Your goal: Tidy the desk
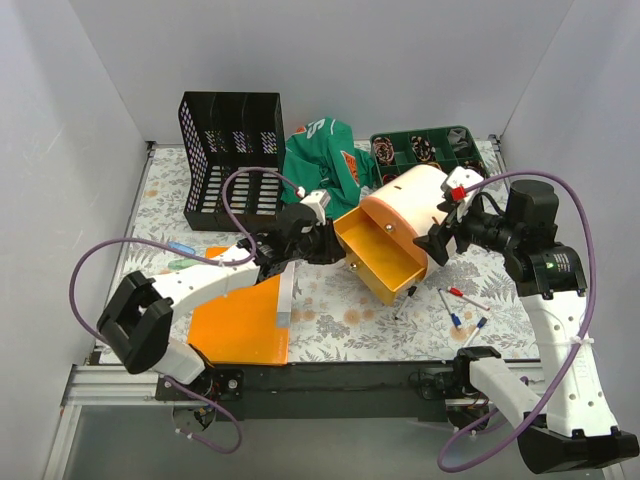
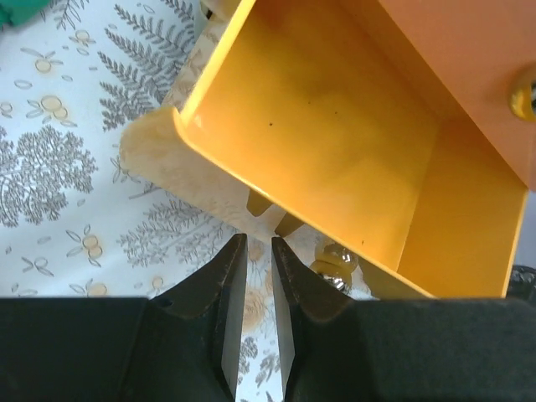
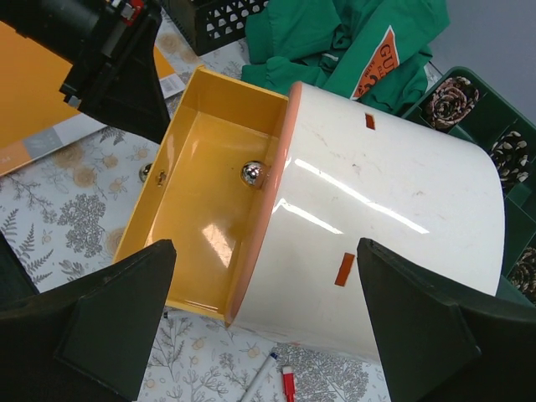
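Note:
The desk (image 1: 330,320) has a white cover printed with ferns and flowers. At its middle lies a white drawer box (image 1: 415,200) with a peach front and a yellow drawer (image 1: 385,260) pulled out. My left gripper (image 1: 335,245) is at the drawer's outer left corner. In the left wrist view this gripper (image 2: 258,240) is shut with nothing between its fingers, just below the drawer (image 2: 335,142) and beside a chrome knob (image 2: 335,264). My right gripper (image 3: 266,243) stands open, its fingers spread wide above the white box (image 3: 377,218) and the drawer (image 3: 201,193).
A black file rack (image 1: 230,160) stands back left, with a green shirt (image 1: 320,155) behind the box and a green tray (image 1: 430,148) of pine cones back right. An orange folder (image 1: 240,320) lies front left. Loose pens (image 1: 460,305) lie front right.

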Controlling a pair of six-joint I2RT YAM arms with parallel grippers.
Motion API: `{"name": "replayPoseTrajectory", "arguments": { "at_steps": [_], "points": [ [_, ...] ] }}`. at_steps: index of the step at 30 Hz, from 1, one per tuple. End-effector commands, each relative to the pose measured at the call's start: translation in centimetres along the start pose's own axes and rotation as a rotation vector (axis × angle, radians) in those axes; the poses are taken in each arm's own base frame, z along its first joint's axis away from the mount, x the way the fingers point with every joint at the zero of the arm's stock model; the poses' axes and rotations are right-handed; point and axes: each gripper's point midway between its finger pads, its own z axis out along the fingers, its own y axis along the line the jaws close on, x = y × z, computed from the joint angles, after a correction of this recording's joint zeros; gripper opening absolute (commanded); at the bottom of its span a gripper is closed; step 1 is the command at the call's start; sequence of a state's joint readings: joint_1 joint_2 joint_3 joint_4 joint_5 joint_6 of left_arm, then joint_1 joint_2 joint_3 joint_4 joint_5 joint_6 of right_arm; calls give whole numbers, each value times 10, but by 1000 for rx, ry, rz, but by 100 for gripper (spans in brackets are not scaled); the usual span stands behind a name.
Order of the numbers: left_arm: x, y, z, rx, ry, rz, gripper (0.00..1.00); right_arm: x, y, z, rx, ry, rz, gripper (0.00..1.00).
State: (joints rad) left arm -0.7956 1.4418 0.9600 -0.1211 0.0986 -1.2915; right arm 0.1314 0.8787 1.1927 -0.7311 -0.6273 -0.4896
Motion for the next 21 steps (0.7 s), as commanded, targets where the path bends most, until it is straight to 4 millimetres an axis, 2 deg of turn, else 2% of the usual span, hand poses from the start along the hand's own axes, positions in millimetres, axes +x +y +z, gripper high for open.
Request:
{"name": "replayPoseTrajectory", "arguments": {
  "at_steps": [1,7,10,12,14,15,18,21],
  "points": [
    [-31,-12,8,18,-69,41,18,-7,-1,-2,4,-34,-6,98],
    [-46,-30,4,92,-111,67,19,-3,-3,1,-1,-28,6,98],
    [-41,-39,2,150,-90,78,20,-2,-4,1,3,-26,9,98],
    [-29,-39,1,176,-55,78,20,-2,-4,1,6,-26,6,99],
    [-28,-43,-2,206,-63,83,20,0,-4,1,8,-25,8,98],
    [-19,-40,-3,209,-41,82,21,0,-4,0,9,-28,5,98],
    [-9,-35,-5,209,-14,76,22,0,-3,0,7,-32,4,99],
    [-6,-36,-6,218,-5,72,23,1,-3,0,7,-32,6,98]
  ]
}}
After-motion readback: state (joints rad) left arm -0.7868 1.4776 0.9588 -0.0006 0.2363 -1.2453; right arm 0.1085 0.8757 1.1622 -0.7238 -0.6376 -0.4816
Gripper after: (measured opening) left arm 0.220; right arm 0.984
